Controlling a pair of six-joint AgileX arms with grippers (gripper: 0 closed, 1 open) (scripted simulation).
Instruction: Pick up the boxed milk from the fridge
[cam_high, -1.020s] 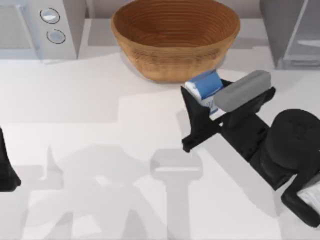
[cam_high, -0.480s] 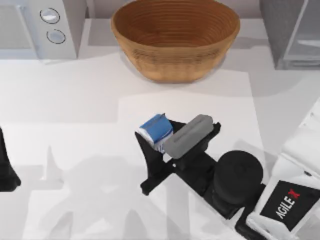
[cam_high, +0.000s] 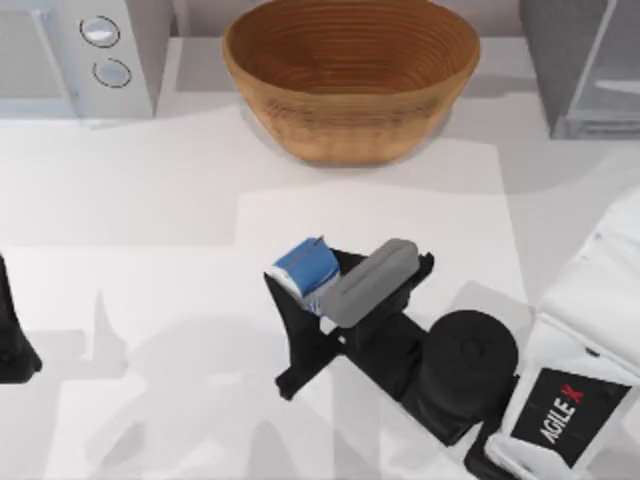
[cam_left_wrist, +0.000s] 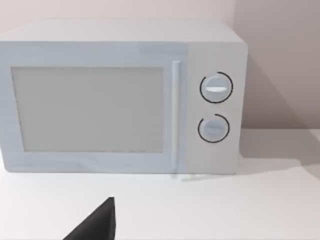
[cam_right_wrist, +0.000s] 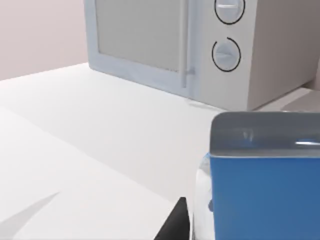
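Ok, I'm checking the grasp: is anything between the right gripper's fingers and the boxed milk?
Nothing visible. The right gripper is shut on the boxed milk above the middle of the table, in front of the woven bowl. The left gripper is parked at the table's left edge.

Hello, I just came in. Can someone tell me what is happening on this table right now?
The right gripper holds the boxed milk between its fingers, above the middle of the table, in front of the woven bowl. The fridge stands at the table's far right corner, apart from the carton, so the milk is already out of it. The left arm sits idle at the left edge, facing the microwave.
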